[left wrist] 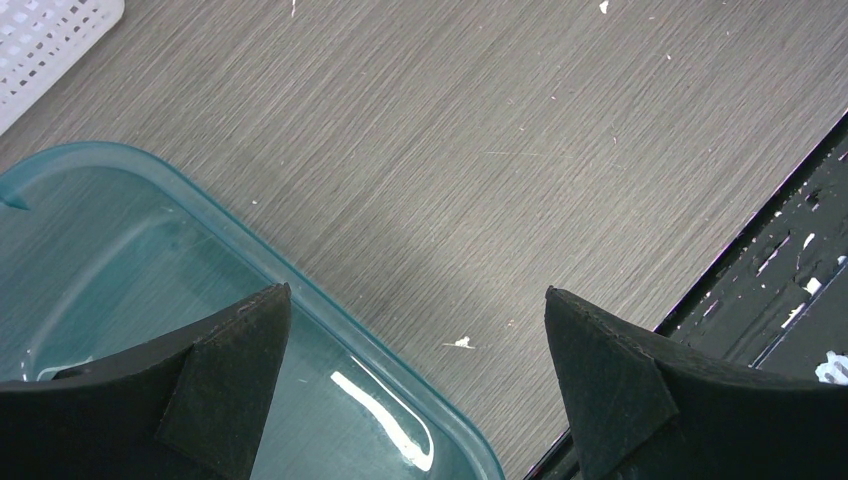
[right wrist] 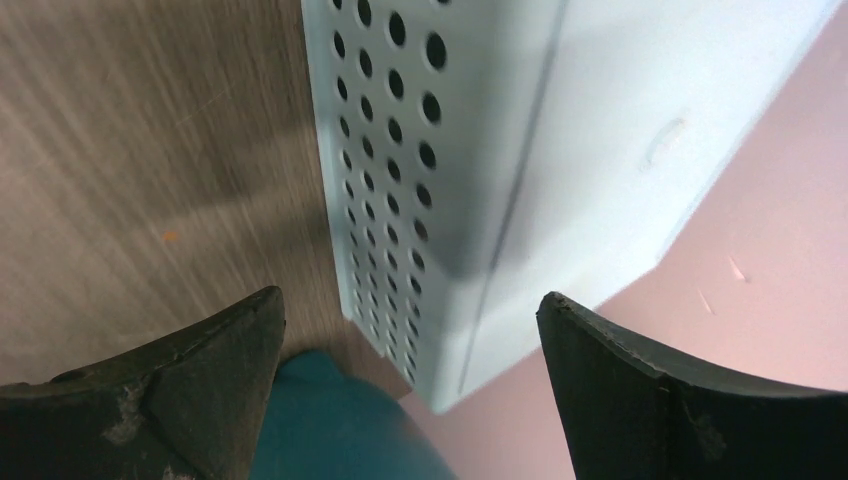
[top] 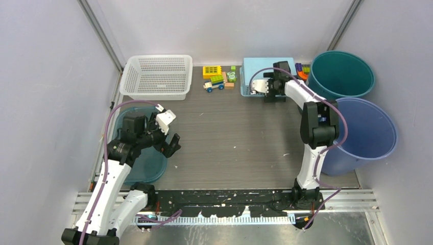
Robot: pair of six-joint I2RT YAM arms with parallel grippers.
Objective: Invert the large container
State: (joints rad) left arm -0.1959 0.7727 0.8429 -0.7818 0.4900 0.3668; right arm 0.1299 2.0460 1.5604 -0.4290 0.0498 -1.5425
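The teal translucent plastic tub [top: 145, 164] sits at the lower left of the overhead view, open side up, on the grey wood-grain table [top: 230, 138]. The left gripper [top: 171, 133] hangs over its right rim with its 2 black fingers spread wide and gripping nothing. In the left wrist view [left wrist: 415, 300] 1 finger [left wrist: 215, 375] is above the tub's interior [left wrist: 100, 230] and the other [left wrist: 620, 385] is above bare table, with the rim running between them.

At the right edge stands a blue round plastic bucket [top: 375, 127], its mouth facing up. Behind it, at the upper right, is a dark teal round bucket [top: 332, 66], also mouth up.

The right gripper [top: 261, 88] reaches to the upper centre, fingers wide apart and closed on nothing, over the edge of a light blue perforated plastic basket [top: 255, 66] lying bottom up [right wrist: 600, 120].

Along the far edge sit a white mesh plastic basket [top: 158, 76], open side up, and a cluster of small coloured toy blocks [top: 219, 77]. Any print on them is too small to read.
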